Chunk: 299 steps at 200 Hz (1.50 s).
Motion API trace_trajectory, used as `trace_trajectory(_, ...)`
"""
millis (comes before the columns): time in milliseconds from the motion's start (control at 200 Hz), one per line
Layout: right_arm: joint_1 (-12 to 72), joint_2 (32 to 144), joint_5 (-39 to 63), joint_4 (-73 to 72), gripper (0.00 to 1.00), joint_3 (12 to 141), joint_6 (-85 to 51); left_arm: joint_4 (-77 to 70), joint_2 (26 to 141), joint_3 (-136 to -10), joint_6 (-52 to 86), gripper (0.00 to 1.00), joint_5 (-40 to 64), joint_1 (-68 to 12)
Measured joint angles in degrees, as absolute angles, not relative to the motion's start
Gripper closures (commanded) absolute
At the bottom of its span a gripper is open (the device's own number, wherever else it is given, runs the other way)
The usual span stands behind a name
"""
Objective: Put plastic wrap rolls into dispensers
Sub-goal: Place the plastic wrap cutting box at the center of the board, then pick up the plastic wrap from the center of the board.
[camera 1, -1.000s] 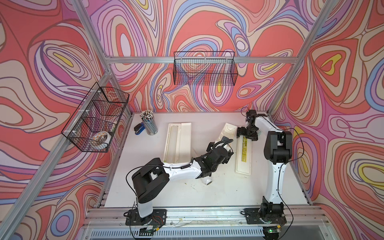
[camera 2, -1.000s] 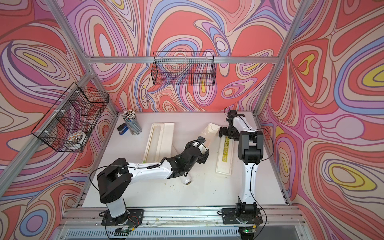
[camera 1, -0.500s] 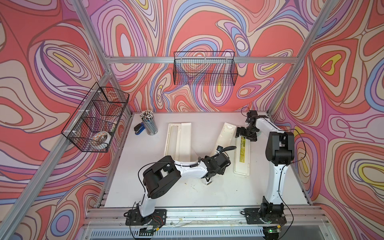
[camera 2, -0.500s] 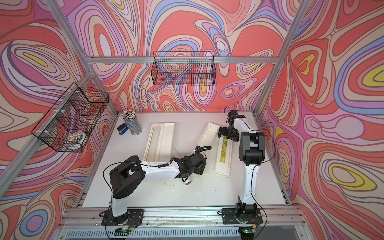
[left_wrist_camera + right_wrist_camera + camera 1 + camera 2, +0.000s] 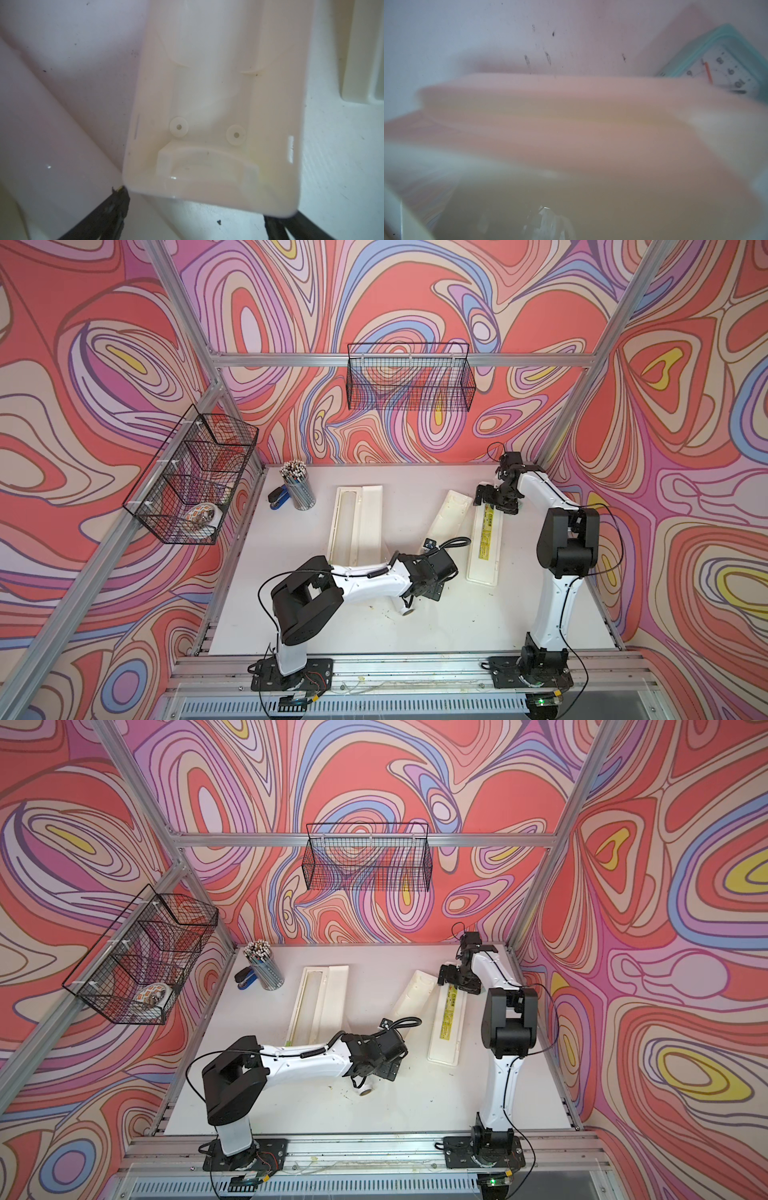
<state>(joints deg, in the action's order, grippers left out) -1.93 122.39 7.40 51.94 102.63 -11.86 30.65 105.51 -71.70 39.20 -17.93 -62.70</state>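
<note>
The left gripper [image 5: 430, 593] has drawn back from the angled dispenser [image 5: 452, 512] at centre right, where it sat a second ago. It now hangs lower in the frame over the plastic wrap roll [image 5: 406, 610], whose hollow end pokes out beneath the arm. Its fingers [image 5: 112, 209] are spread wide, holding nothing. The right gripper [image 5: 496, 504] stays at the far end of that dispenser's labelled lid [image 5: 486, 539]; its wrist view is a blur, so I can't tell whether it grips. The other dispenser [image 5: 356, 526] lies open at centre, unmoved.
</note>
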Motion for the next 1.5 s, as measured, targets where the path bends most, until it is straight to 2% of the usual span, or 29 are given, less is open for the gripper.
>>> trace_trajectory(275, -1.9, 126.6, 7.1, 51.8, 0.02, 102.6, -11.9, 38.9, 101.1, -72.1, 44.4, 0.02, -19.9, -62.6)
trace_trajectory(471, -1.9, 127.7, 7.0, 52.1, 0.02, 103.0, -11.7, 39.6, 100.4, -68.2, 50.8, 0.11, -17.0, -60.1)
trace_trajectory(741, -1.9, 128.8, 2.8, 53.5, 0.02, 103.3, -14.1, 36.8, 101.2, -64.6, 52.5, 0.08, -13.1, -56.6)
trace_trajectory(866, -1.9, 128.3, 0.7, 52.6, 0.02, 102.1, -15.4, 36.0, 102.7, -64.7, 52.3, 0.12, -12.6, -56.3)
trace_trajectory(1037, -1.4, 128.5, -5.2, 55.4, 0.02, 103.1, -16.0, 34.9, 104.4, -63.4, 52.3, 0.30, -10.1, -56.1)
trace_trajectory(1162, -0.6, 128.6, -9.4, 55.8, 0.02, 103.3, -16.0, 34.2, 103.9, -62.6, 52.6, 0.58, -10.0, -55.8)
trace_trajectory(1262, 0.7, 128.7, -12.3, 55.4, 0.02, 103.3, -15.7, 32.8, 103.3, -62.1, 50.5, 0.74, -9.0, -55.7)
trace_trajectory(1497, 1.9, 128.5, -11.6, 52.4, 0.02, 102.4, -14.7, 32.9, 100.2, -58.9, 49.1, 0.81, -10.4, -57.3)
